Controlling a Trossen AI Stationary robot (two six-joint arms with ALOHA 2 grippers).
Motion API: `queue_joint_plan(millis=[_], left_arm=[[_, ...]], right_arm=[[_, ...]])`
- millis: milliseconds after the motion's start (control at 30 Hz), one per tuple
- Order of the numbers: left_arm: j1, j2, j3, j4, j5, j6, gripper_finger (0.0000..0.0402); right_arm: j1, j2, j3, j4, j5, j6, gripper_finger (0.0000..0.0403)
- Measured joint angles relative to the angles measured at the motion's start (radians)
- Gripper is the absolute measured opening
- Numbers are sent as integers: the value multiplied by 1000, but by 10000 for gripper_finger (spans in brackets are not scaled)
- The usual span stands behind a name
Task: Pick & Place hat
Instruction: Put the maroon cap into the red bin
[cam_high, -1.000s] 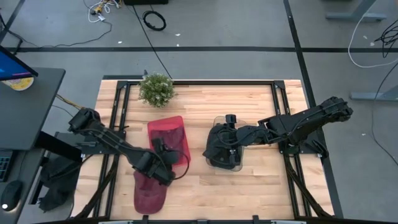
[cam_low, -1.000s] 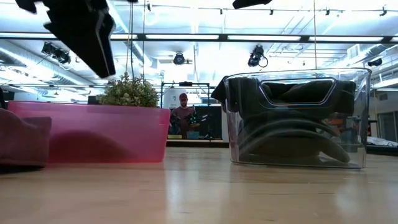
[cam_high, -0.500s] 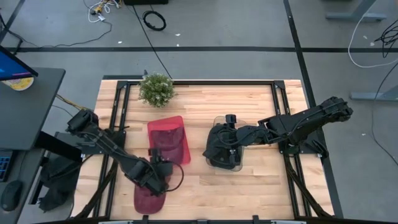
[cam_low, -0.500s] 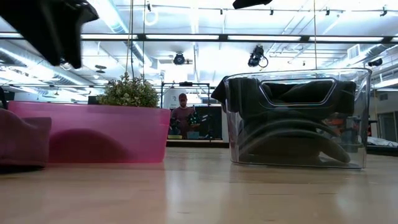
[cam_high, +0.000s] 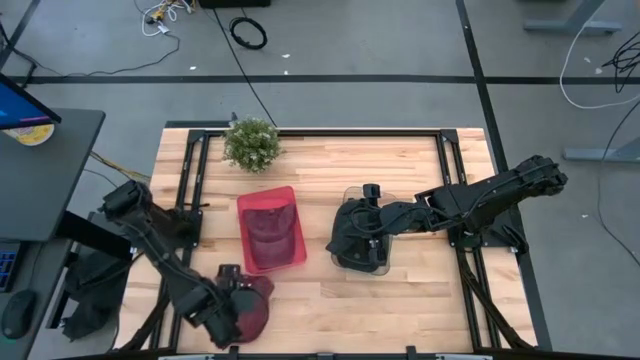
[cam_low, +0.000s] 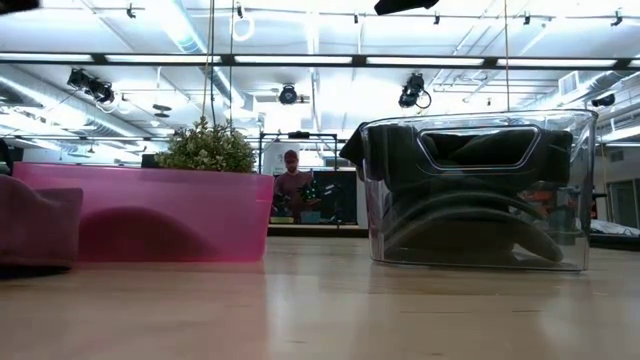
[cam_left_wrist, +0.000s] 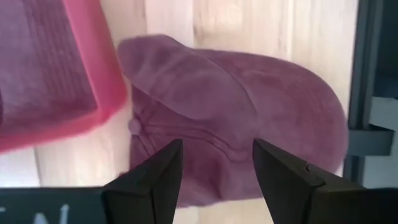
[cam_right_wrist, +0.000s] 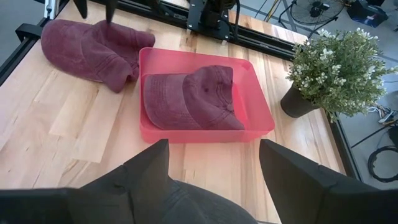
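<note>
The counter (cam_high: 420, 290) is pale planked wood with a smooth, lightly sheened finish. The maroon hat (cam_left_wrist: 236, 118) is soft matt cloth with stitched seams. The pink bin (cam_right_wrist: 255, 102) is glossy translucent plastic; the clear bin (cam_low: 470, 190) is shiny transparent plastic holding dark cloth.

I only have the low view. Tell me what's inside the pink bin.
Observer: A maroon hat lies in the pink bin; the right wrist view shows it.
Operator: Locate the left gripper for me.
Observer: The left gripper hangs over the loose maroon hat beside the bin, near the table's front left, jaws open.
Operator: Now the right one.
Observer: The right gripper is over the clear bin, jaws open.
</note>
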Motion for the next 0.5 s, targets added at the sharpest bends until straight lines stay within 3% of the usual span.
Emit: queue_joint_plan(millis=[200,500], left_arm=[[-35,10,-2,7,-3,-99,197],[-50,48,-66,97,43,-122,197]], right_arm=[[0,0,0,1,0,2,252],[0,0,0,2,0,3,252]])
